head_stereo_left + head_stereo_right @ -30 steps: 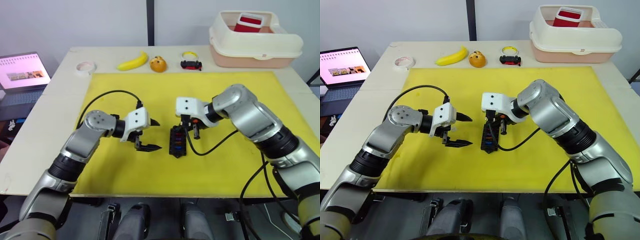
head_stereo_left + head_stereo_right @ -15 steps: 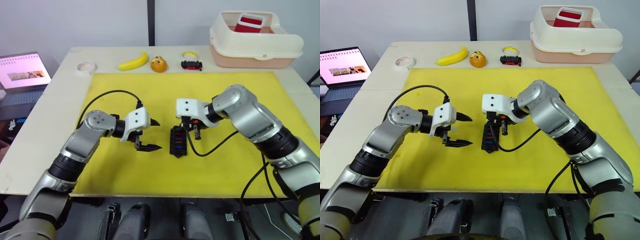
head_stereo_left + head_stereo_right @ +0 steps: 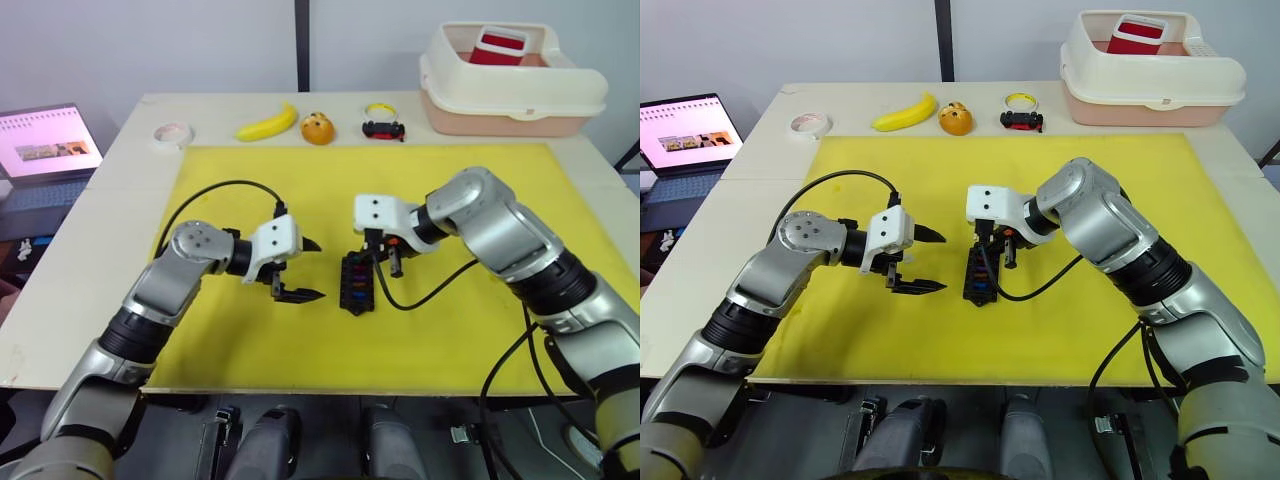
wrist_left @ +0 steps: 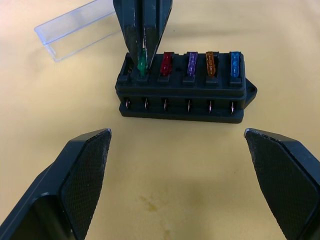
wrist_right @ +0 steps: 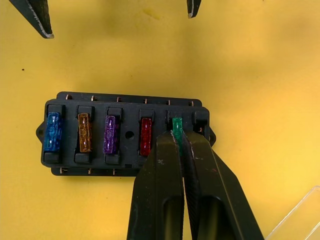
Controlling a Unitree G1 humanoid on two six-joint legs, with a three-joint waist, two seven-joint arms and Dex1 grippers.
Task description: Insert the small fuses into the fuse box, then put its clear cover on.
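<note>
Left hand [image 4: 177, 170] spread wide, empty, hovering low over yellow mat; fuse box [image 4: 182, 90] just beyond its fingertips. Blue, orange, purple, red fuses seated in a row. Right hand [image 5: 177, 134] pinching green fuse [image 5: 176, 123] over fifth slot, end slot beside it empty. Clear cover [image 4: 77, 29] on mat beyond box. Step judged: seating fifth fuse. Next: straight press down, release.
</note>
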